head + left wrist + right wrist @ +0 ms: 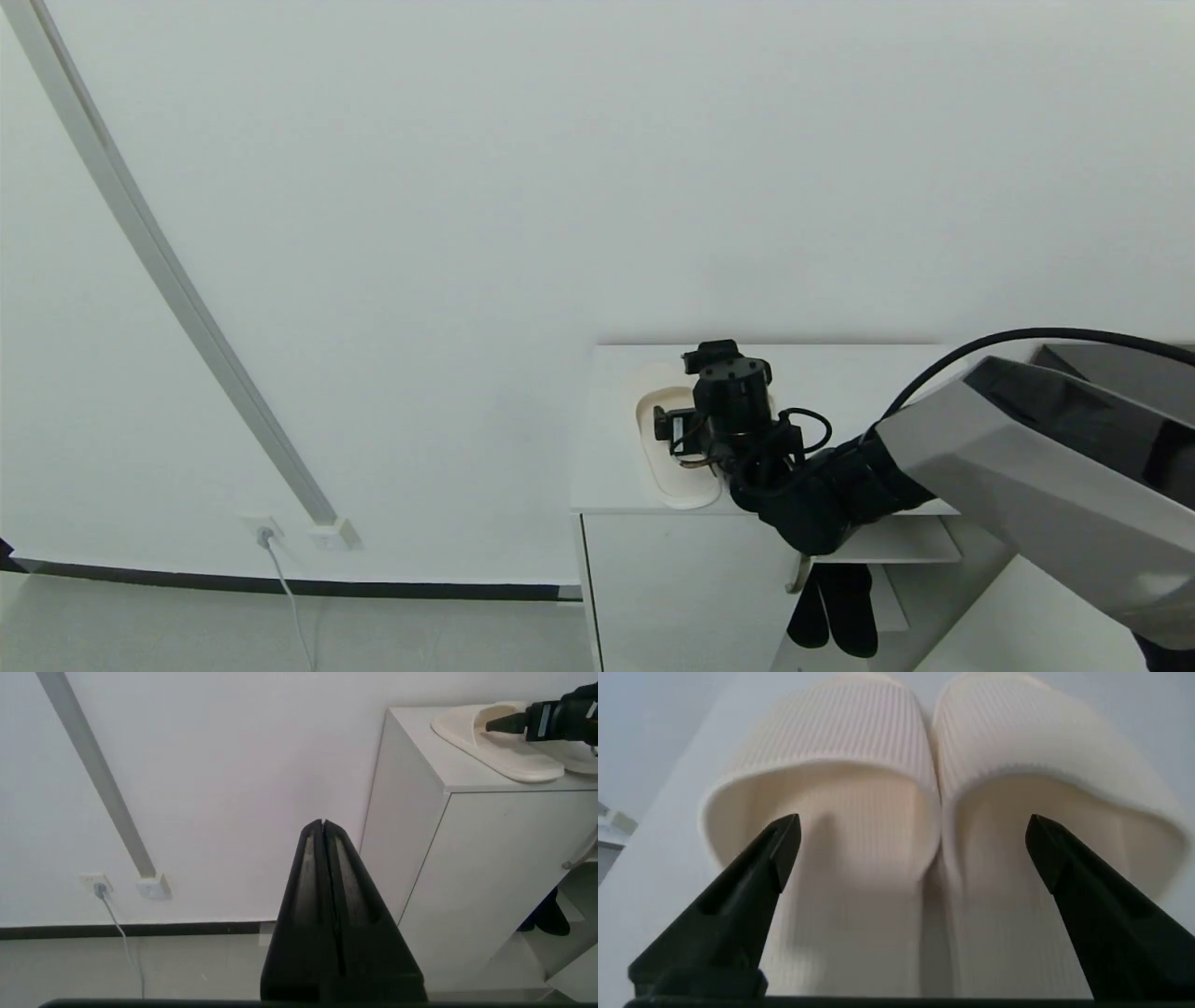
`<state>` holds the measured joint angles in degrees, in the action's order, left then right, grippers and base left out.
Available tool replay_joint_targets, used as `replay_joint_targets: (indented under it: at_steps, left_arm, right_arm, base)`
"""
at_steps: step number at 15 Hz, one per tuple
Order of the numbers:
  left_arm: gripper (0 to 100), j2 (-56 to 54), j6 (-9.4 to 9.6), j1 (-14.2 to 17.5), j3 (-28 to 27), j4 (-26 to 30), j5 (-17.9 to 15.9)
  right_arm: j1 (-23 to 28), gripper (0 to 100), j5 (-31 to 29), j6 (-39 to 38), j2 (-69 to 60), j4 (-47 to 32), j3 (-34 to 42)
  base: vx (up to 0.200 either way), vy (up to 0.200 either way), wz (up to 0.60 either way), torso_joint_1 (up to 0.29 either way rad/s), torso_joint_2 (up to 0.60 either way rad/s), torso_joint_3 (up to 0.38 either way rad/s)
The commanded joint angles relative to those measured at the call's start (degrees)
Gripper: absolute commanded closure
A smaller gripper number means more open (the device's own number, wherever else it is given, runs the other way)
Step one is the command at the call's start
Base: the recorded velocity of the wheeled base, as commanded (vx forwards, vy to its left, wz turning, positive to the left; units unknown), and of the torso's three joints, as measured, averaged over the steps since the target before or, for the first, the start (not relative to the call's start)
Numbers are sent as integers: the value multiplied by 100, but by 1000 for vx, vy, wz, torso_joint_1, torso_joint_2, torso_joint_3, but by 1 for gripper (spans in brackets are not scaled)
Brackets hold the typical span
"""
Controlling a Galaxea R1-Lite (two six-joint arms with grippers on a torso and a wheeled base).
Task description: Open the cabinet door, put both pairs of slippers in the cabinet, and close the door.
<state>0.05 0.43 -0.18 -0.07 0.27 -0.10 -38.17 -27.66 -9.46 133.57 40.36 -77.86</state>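
Right wrist view: right claw (pixel 910 849) is spread wide, one finger (pixel 771 863) at the opening of each cream slipper (pixel 868 756), holding nothing. The pair lies side by side, touching, openings toward the camera. Can't tell from here if the tips touch the slippers.

Head view adds the setting: the cream slippers (pixel 658 467) sit on top of the white cabinet (pixel 607 439), near its left & front edges, the near end reaching about to the front edge. Right claw (pixel 674 439) is right over them, the arm coming in from the right. The right part of the cabinet front is open, w/ a shelf (pixel 896 543) inside & black slippers (pixel 840 611) below it, toes down. Left front panel (pixel 681 597) is flush.

Left wrist view gives the side angle: left claw (pixel 323 831) is closed, fingers pressed together, empty, higher than the cabinet top & out in front of the cabinet's left side. Up top, the right claw (pixel 495 723) points into the opening of the cream slippers (pixel 509 751), tips at their mouth.

Room: the cabinet's back is against the wall (pixel 560 168), so the only way off the top is forward or left. Left of the cabinet is bare floor (pixel 187 625). A slanted cable duct (pixel 168 271) runs down the wall to an outlet (pixel 264 534), w/ a cord (pixel 294 607) trailing onto the floor, well apart from the cabinet.
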Motion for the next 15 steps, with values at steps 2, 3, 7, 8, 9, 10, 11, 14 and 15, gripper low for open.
replay_joint_targets:
  at_steps: [2,3,7,8,9,10,11,14,15]
  left_arm:
    - [100,4,1,1,-1,0,1]
    - [100,4,1,1,-1,0,1]
    - [100,4,1,1,-1,0,1]
    - [100,4,1,1,-1,0,1]
    - [100,4,1,1,-1,0,1]
    - [100,4,1,1,7,0,1]
    - [100,4,1,1,-1,0,1]
    - [100,4,1,1,-1,0,1]
    - [100,4,10,1,-1,0,1]
  right_arm:
    - [134,0,-3,76,538,15,-634]
    - [134,0,-3,76,600,-2,-739]
    - [169,100,-3,102,696,7,-1003]
    - [169,100,-3,111,696,7,-1003]
    - [169,100,-3,111,696,-2,-1003]
    - [169,100,-3,111,696,-2,-1003]
    - [169,100,-3,111,688,-2,-994]
    - [169,100,-3,111,556,15,-906]
    - [169,100,15,111,433,-2,-801]
  base:
    - [0,0,0,0,0,0]
    - [0,0,0,0,0,0]
    - [0,0,0,0,0,0]
    - [0,0,0,0,0,0]
    - [0,0,0,0,0,0]
    - [0,0,0,0,0,0]
    - [0,0,0,0,0,0]
    - [0,0,0,0,0,0]
    - [0,0,0,0,0,0]
